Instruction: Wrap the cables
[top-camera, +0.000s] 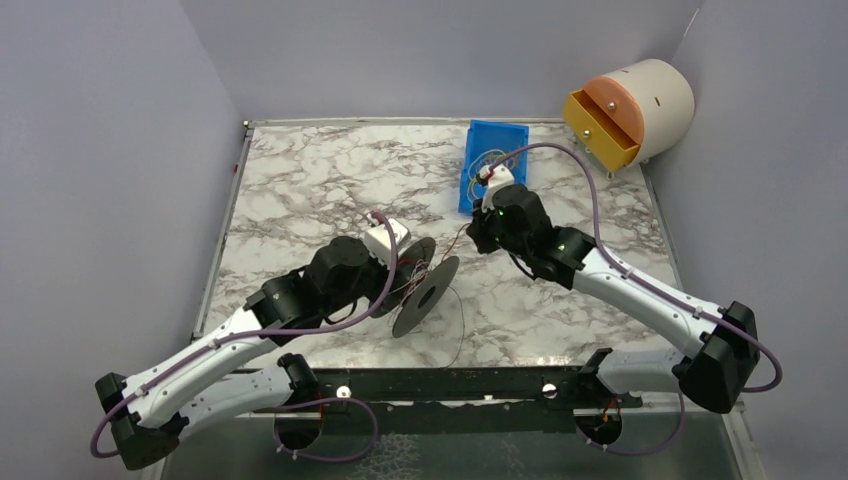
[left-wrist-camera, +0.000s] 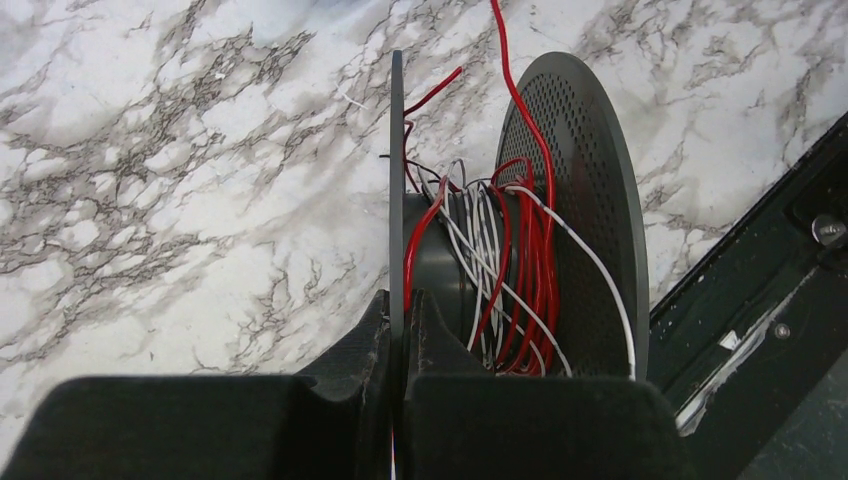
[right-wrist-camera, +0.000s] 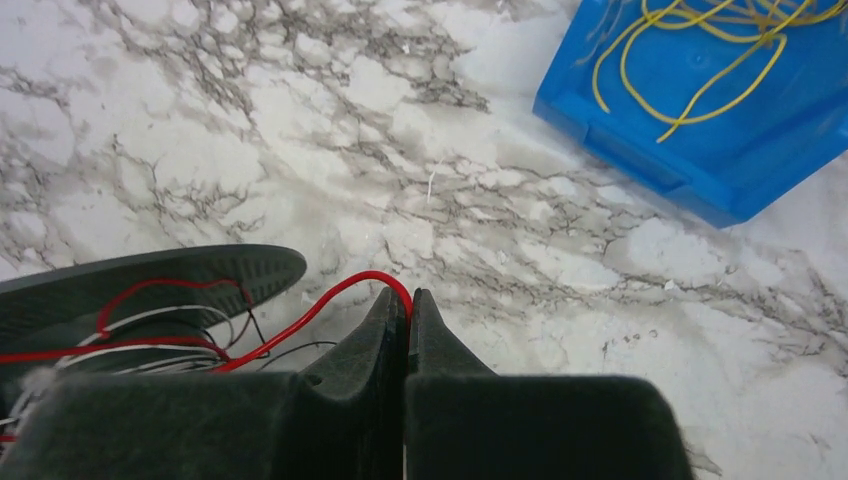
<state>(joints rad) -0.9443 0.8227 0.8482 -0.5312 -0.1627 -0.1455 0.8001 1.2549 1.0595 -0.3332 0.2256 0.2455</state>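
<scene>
We see a dark spool (top-camera: 427, 288). Our left gripper (left-wrist-camera: 403, 305) is clamped on one spool flange (left-wrist-camera: 397, 180). Just beyond the spool, our right gripper (right-wrist-camera: 408, 300) pinches a red strand (right-wrist-camera: 335, 295) of the cables (left-wrist-camera: 525, 265), which runs to the windings on the spool's hub.

The spool's (left-wrist-camera: 575, 200) lower rim vanishes behind the left gripper (left-wrist-camera: 404, 320), while a red cable (left-wrist-camera: 512, 80) runs off the top edge. In the right wrist view, the blue bin (right-wrist-camera: 690, 150) is cropped at top and right, and the cable's end disappears between the pressed-together fingers of the right gripper (right-wrist-camera: 408, 315).
</scene>
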